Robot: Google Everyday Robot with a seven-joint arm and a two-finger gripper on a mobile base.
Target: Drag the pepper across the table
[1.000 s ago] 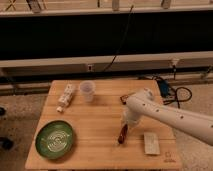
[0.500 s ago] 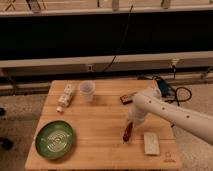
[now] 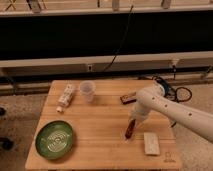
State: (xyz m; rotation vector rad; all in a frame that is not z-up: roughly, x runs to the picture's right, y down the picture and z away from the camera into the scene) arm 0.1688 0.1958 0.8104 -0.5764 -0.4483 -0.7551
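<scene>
In the single camera view, we saw the pepper (image 3: 130, 128) at the right half of the table (image 3: 100, 125), its long axis running from upper right to lower left, between the green plate (image 3: 54, 140) and the pale block (image 3: 150, 143). Our gripper (image 3: 134, 120) sat directly over the pepper's upper end, apparently touching it, though we could not tell its state.

Speckled grey floor (image 3: 25, 102), dark wall panels (image 3: 75, 40), black cable (image 3: 122, 37).
</scene>
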